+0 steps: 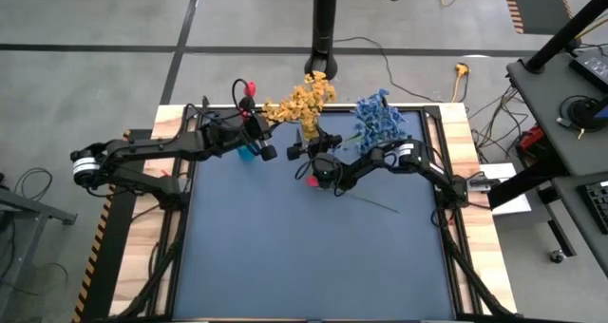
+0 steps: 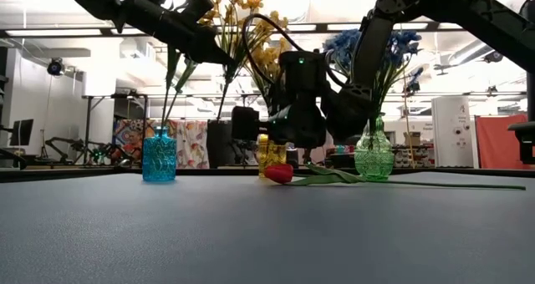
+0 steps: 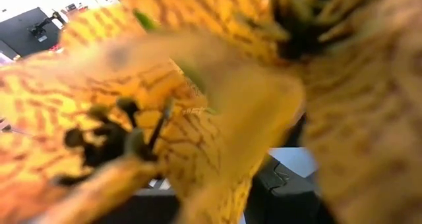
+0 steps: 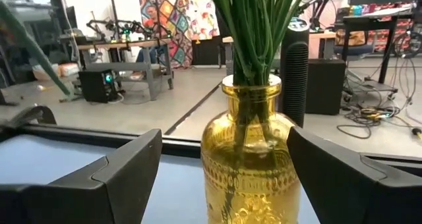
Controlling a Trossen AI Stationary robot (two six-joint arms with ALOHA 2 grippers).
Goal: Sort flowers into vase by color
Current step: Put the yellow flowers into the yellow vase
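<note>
On the dark blue table mat (image 1: 304, 247), seen from above, three bunches stand in a row at 12 o'clock: red buds (image 1: 249, 87), yellow blossoms (image 1: 302, 102) and blue blossoms (image 1: 382, 120). The view from table height shows what the top view hides: a small blue glass vase (image 2: 159, 158) with thin green stems, a yellow glass vase (image 2: 271, 155) behind the right arm, and a round green glass vase (image 2: 374, 156) holding the blue blossoms.

One red tulip-like flower (image 2: 279, 173) lies flat on the mat just in front of the yellow vase. Its bud points to 9 o'clock in the top view and its long green stem (image 1: 375, 203) runs toward 4 o'clock.

The right gripper (image 1: 318, 171) hangs low over the bud. Its own camera shows its two dark fingers (image 4: 122, 174) spread wide with the yellow vase between them, holding nothing.

The left gripper (image 1: 263, 141) is squeezed tight beside the blue vase. Its camera is filled with yellow petals.
</note>
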